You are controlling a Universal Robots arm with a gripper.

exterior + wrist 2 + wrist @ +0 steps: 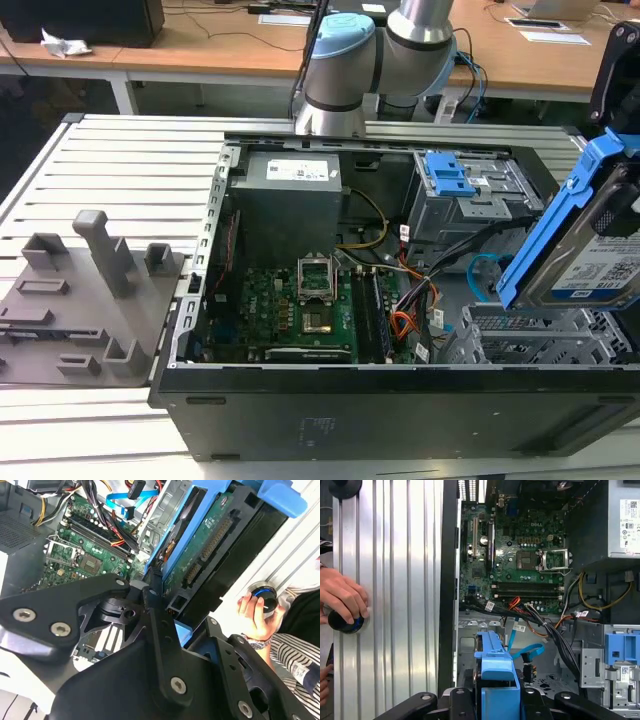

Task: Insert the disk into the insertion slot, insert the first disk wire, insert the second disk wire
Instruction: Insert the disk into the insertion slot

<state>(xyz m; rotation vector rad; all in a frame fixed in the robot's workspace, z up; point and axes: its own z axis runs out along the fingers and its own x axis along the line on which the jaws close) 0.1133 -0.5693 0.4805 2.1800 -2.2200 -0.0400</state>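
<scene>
- The gripper (167, 605) is pinching the disk (590, 255) by one end, with its black fingers pressing on the blue frame.
- The disk is hanging tilted at three o'clock in the exterior view, showing a silver face with a white label inside a bright blue frame.
- The slot (540, 340), a grey perforated cage, is sitting just below the disk at four o'clock, inside the open computer case (300, 420).
- A person's hand (342, 597) is gripping a black knob (342, 622).

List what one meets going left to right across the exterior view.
Grey jig → motherboard → blue-latched box → disk
</scene>
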